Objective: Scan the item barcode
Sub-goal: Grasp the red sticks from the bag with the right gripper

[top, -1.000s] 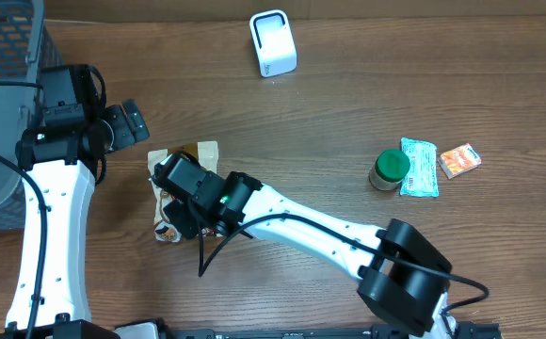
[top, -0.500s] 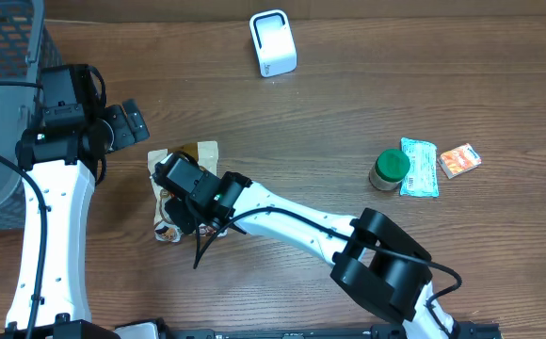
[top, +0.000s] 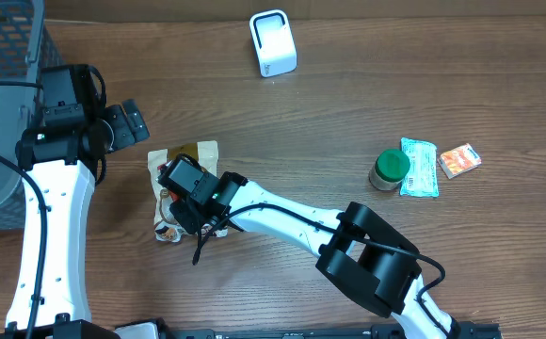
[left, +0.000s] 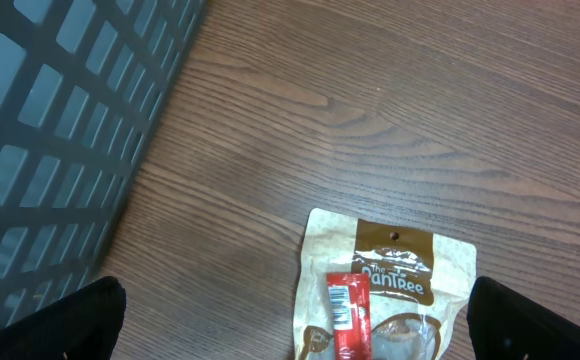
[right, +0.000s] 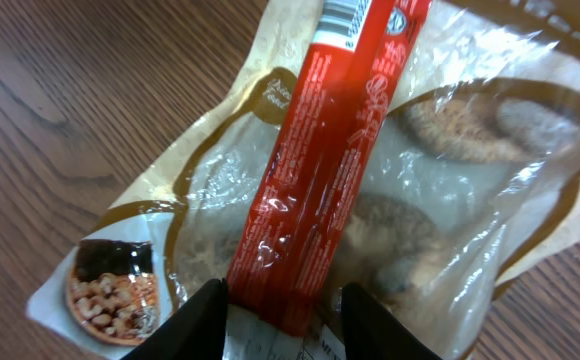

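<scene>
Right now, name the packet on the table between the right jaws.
The red stick packet, lying on the tan pouch; the right gripper's jaws flank its end. The teal packet and orange packet lie far off by the jar.

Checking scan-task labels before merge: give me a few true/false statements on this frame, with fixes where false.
1. The left gripper is open and holds nothing. True.
2. The red stick pack lies on the tan pouch with its barcode facing up. True.
3. The white scanner rests on the tan pouch. False: it stands on the table, well apart from the pouch.
4. The right gripper hangs over bare table. False: its fingers flank the end of the red stick pack.
5. A green-lidded jar stands beside a teal packet. True.
</scene>
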You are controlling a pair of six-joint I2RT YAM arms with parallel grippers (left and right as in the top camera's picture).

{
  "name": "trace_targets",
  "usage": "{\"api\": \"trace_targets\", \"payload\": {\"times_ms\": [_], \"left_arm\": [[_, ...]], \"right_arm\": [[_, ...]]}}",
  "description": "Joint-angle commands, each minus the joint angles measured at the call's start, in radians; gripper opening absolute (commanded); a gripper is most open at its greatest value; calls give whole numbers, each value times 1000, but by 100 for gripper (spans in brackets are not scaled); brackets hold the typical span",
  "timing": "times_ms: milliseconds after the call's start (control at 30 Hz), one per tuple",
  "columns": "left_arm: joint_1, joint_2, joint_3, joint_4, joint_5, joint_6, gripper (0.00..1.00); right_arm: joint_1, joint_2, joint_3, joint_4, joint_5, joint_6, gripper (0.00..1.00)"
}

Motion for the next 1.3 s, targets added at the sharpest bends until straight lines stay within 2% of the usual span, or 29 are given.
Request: {"api": "trace_targets", "payload": {"times_ms": [0, 233, 267, 633, 1267], "left_arm": [[3, -5, 15, 2, -5, 16, 100], [3, -5, 15, 2, -5, 16, 100], [3, -5, 15, 2, -5, 16, 100], [3, -5, 15, 2, -5, 16, 100], [3, -5, 15, 2, -5, 16, 100]], "right_arm": [[-2, 40, -2, -16, 3, 3, 36], [-2, 27, 0, -22, 3, 2, 10], [-2, 13, 1, -23, 3, 2, 4], [-32, -119, 1, -86, 7, -2, 4], [-227, -114, -18, -318, 22, -37, 4]]}}
